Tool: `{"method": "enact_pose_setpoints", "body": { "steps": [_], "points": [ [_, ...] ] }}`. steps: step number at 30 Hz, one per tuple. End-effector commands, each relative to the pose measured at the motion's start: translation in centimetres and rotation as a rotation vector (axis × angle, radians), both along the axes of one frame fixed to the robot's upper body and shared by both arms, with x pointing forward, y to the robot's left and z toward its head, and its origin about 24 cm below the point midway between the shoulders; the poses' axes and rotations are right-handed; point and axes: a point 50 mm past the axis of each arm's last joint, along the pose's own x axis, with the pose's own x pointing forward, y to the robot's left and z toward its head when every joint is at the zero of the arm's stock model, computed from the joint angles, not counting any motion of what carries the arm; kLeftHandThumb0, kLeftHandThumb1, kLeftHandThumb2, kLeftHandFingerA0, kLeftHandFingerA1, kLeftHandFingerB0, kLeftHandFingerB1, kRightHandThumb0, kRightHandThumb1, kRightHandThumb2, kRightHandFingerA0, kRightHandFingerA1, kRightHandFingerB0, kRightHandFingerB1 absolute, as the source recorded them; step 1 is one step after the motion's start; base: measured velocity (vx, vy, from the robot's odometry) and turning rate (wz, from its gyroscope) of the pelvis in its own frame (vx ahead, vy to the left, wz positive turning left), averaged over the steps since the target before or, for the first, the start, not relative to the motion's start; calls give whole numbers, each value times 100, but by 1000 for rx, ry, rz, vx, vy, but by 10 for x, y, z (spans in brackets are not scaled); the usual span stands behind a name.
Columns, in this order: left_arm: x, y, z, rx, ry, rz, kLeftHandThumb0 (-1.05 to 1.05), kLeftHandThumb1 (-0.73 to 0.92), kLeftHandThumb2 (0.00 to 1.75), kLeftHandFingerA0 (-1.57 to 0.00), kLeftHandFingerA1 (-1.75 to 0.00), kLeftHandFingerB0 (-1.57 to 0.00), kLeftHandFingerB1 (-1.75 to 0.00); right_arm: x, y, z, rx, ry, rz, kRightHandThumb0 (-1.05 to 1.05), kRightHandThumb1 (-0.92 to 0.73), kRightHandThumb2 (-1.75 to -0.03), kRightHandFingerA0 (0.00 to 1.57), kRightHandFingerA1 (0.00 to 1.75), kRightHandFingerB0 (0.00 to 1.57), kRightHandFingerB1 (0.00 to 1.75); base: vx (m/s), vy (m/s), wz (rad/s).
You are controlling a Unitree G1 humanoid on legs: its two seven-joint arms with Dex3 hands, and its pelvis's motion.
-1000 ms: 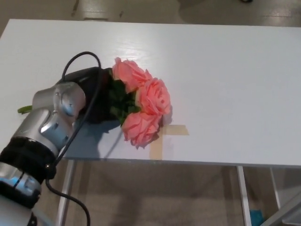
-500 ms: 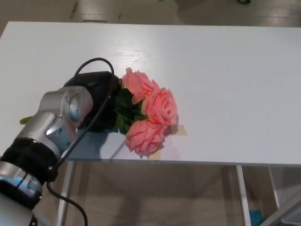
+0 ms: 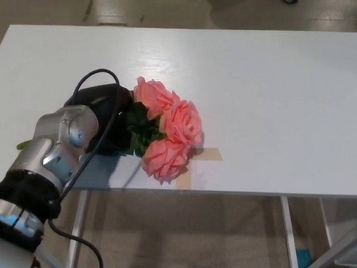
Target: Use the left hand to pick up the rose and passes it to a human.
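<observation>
over the table's (image 3: 268, 84) near edge, the left hand (image 3: 109, 120) (gripping the rose (image 3: 167, 131)) has shifted back left.

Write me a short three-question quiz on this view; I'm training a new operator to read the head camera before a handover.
1. True or false: the left hand is closed around the stem end of the rose bunch.
2. How many pink blooms show on the bunch? A) one B) three C) five
3. What is stuck to the white table just right of the lowest bloom, and is any person in view?

Key
1. True: the black hand wraps the green base of the bunch, so it is holding the flowers.
2. B: three pink blooms, stacked from upper left to lower right.
3. A tan tape cross, partly covered by the blooms; no person shows in this picture.
</observation>
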Motion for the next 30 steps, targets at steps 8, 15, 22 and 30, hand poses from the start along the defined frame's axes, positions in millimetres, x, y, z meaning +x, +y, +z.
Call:
{"method": "enact_pose_setpoints", "body": {
  "steps": [8, 15, 22, 30],
  "points": [
    [6, -2, 55, -577, -198, 37, -15, 84, 65, -66, -152, -67, -119, -1, -2, 0, 8, -1, -16, -57, -67, -102, 49, 64, 32, 50, 0, 0, 0],
    [5, -4, 81, -666, -251, 21, -16, 84, 65, -73, -153, -64, -123, 0, -3, 1, 13, -7, -17, -57, -67, -102, 49, 64, 32, 50, 0, 0, 0],
    [-3, -7, 102, -784, -283, -39, -15, 84, 65, -95, -141, -68, -121, -3, -2, 0, 19, 1, -11, -57, -67, -103, 48, 64, 31, 50, 0, 0, 0],
    [-3, -7, 104, -1034, -192, -27, -17, 82, 70, -96, -141, -76, -111, 0, -3, 1, 32, -2, -24, -58, -67, -101, 49, 63, 34, 51, 0, 0, 0]
  ]
}}
